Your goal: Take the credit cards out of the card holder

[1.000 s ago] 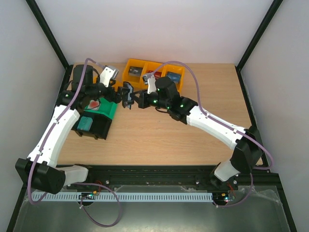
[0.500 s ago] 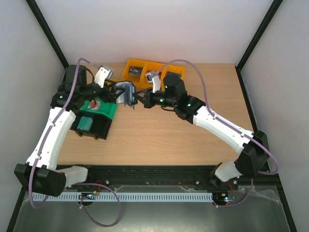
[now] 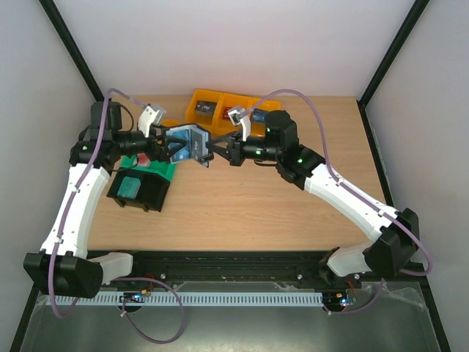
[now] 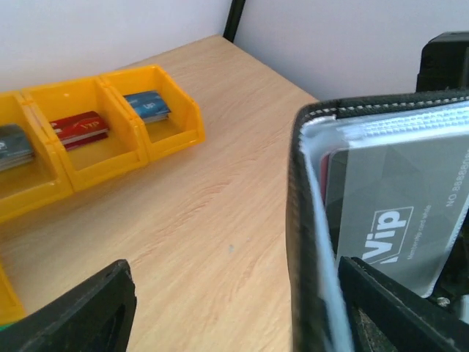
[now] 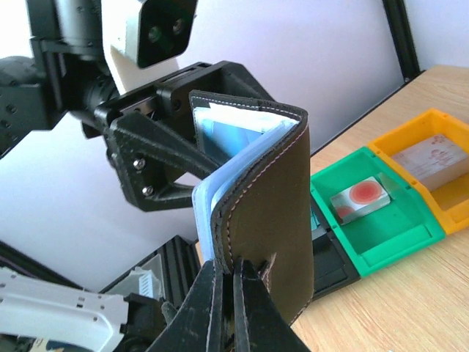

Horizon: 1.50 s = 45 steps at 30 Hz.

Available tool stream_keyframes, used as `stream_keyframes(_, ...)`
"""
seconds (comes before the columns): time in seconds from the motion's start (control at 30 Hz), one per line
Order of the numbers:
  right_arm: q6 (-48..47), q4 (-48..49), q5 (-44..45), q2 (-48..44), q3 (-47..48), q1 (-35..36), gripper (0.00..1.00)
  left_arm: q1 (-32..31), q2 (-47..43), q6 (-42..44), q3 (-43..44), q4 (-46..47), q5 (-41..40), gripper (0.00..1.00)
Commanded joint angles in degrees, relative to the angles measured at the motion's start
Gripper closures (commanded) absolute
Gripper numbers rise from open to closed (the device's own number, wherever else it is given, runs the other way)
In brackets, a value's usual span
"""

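Note:
The black card holder (image 3: 189, 144) hangs open in the air between both arms. My right gripper (image 5: 233, 270) is shut on the lower edge of its outer cover (image 5: 282, 213). My left gripper (image 4: 234, 273) is open and wide. The holder's stitched edge (image 4: 300, 220) stands between its fingers, close to the right finger (image 4: 399, 312). The left finger (image 4: 80, 315) is far from it. Among the credit cards, a grey "Vip" card (image 4: 399, 213) sits in a clear pocket with a red edge behind it. A blue card (image 5: 229, 136) shows in the right wrist view.
Yellow bins (image 3: 220, 107) behind the holder contain a red card (image 4: 79, 128), a blue card (image 4: 149, 105) and a grey one (image 4: 11, 147). A green bin (image 3: 163, 173) and a black bin (image 3: 138, 192) holding a teal card sit at the left.
The holder has spread open between the arms: the right gripper drew its cover to the right and the left arm pulled back left. The left jaws narrowed a little.

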Motion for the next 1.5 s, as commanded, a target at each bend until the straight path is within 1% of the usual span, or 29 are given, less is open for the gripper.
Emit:
stream_keyframes(0.0, -4.3, 3.9, -6.8, -3.4, -0.8, -0.5, 0.98, 1.4, -1.3, 3.8, 1.4, -3.7, 9.7, 0.28)
stream_keyframes(0.03, -4.8, 4.1, -7.8, -3.7, -0.9, -0.6, 0.99, 1.4, -1.3, 4.4, 1.3, -4.3, 11.4, 0.34)
stream_keyframes(0.07, -5.1, 4.1, -8.5, -3.9, -0.9, -0.5, 0.98, 1.4, -1.3, 5.1, 1.3, -5.0, 13.0, 0.44)
stream_keyframes(0.13, -5.6, 4.2, -9.1, -4.2, -1.1, -0.6, 0.99, 1.4, -1.5, 6.0, 1.3, -6.0, 14.9, 0.68)
stream_keyframes(0.17, -5.7, 4.4, -9.0, -4.3, -1.3, -0.7, 0.98, 1.4, -1.6, 6.2, 1.3, -6.2, 15.2, 0.76)
stream_keyframes(0.2, -5.6, 4.7, -9.0, -4.4, -1.6, -0.7, 0.98, 1.4, -1.7, 6.1, 1.4, -6.3, 15.5, 0.87)
stream_keyframes(0.23, -5.5, 5.0, -9.0, -4.4, -1.8, -0.8, 0.98, 1.4, -1.8, 6.1, 1.5, -6.5, 15.6, 0.95)
stream_keyframes(0.27, -5.4, 5.2, -9.0, -4.4, -2.0, -0.8, 0.98, 1.4, -1.8, 6.1, 1.4, -6.7, 15.8, 0.97)
stream_keyframes(0.37, -5.8, 4.6, -6.3, -4.2, -2.6, -1.2, 0.98, 1.4, -2.0, 6.0, 1.5, -7.3, 15.3, 0.98)
stream_keyframes(0.4, -6.3, 3.6, -4.4, -4.3, -2.7, -1.4, 0.96, 1.4, -2.1, 5.5, 1.6, -7.0, 14.1, 0.98)
stream_keyframes(0.43, -7.0, 2.2, -1.3, -4.2, -2.7, -1.5, 0.85, 1.3, -2.3, 4.2, 1.4, -6.2, 11.8, 0.98)
stream_keyframes(0.47, -7.8, 0.8, 2.2, -4.2, -2.8, -1.5, 0.71, 1.0, -2.5, 1.5, 1.3, -5.1, 6.3, 0.98)
stream_keyframes(0.53, -9.0, -1.4, 6.7, -3.9, -3.0, -1.5, 0.51, -1.0, -2.3, -1.8, 1.1, -3.2, -6.3, 0.98)
stream_keyframes(0.6, -9.4, -2.5, 7.5, -3.2, -3.2, -1.4, 0.35, -3.7, -1.9, -2.8, 1.0, -2.8, -18.9, 0.98)
stream_keyframes(0.63, -9.2, -2.5, 7.1, -2.7, -3.3, -1.5, 0.24, -4.9, -1.6, -2.8, 0.9, -2.8, -23.0, 0.98)
stream_keyframes(0.67, -8.9, -2.0, 6.6, -2.5, -3.7, -1.3, 0.16, -5.8, -1.5, -2.6, 0.7, -2.8, -25.5, 0.98)
stream_keyframes(0.7, -8.5, -1.3, 6.7, -2.3, -4.1, -1.2, 0.07, -6.3, -1.4, -2.4, 0.7, -3.0, -25.7, 0.98)
stream_keyframes(0.73, -8.3, -0.2, 7.1, -2.2, -4.7, -1.1, 0.01, -6.4, -1.4, -2.2, 0.7, -3.3, -23.8, 0.98)
stream_keyframes(0.87, -9.5, 0.2, 9.2, -1.4, -5.8, -0.9, 0.01, -6.3, -1.4, -1.8, 1.4, -4.9, -12.2, 0.98)
stream_keyframes(1.0, -12.6, -1.3, 10.9, -1.6, -6.5, -1.1, 0.01, -5.0, -1.7, -0.7, 2.4, -7.2, -5.2, 0.98)
stream_keyframes(1.13, -13.8, -1.2, 11.3, -2.3, -7.8, -1.7, 0.01, -3.8, -2.3, 1.0, 2.1, -8.8, 1.9, 0.98)
stream_keyframes(1.23, -14.4, -1.6, 8.4, -1.7, -7.5, -1.8, 0.01, -3.5, -2.4, 3.3, 2.5, -10.7, 5.9, 0.98)
stream_keyframes(1.37, -14.3, -0.4, -0.4, -0.2, -7.0, -1.7, 0.0, -3.5, -2.5, 6.2, 2.5, -12.9, 10.5, 0.98)
stream_keyframes(1.4, -14.1, 0.2, -3.1, 0.1, -6.9, -1.7, 0.04, -3.5, -2.5, 6.9, 2.5, -13.4, 11.6, 0.98)
stream_keyframes(1.43, -13.8, 0.9, -5.2, 0.3, -7.0, -1.7, 0.1, -3.5, -2.5, 7.6, 2.6, -14.1, 12.5, 0.98)
stream_keyframes(1.47, -13.5, 1.6, -7.1, 0.5, -7.0, -1.7, 0.2, -3.5, -2.5, 8.0, 2.6, -14.3, 13.1, 0.98)
